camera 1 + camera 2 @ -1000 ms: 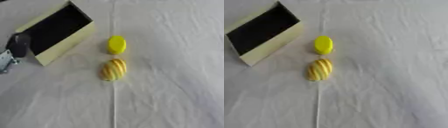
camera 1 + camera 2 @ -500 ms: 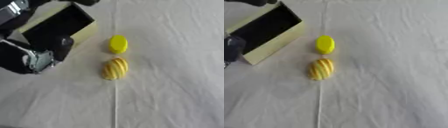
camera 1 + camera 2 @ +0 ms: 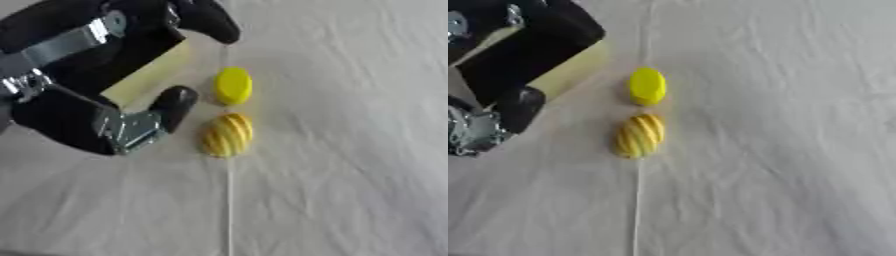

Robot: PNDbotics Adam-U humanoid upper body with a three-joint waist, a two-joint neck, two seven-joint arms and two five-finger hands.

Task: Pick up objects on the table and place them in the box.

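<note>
Where the white cloth-covered surface (image 3: pixel 350 150) carries the task items, two lie near centre: a plain yellow object (image 3: pixel 234 85) and, just beside it on the near side, a yellow striped object (image 3: pixel 228 134). They sit close together; they do not touch. Pale yellow box (image 3: pixel 149 75), black inside, sits upper left, mostly hidden by the left hand (image 3: pixel 79 120). Left hand hangs over the box, fingers (image 3: pixel 175 102) apart & holding nothing; the fingertips are well above and away from the striped object, not touching. Right hand not visible.
</note>
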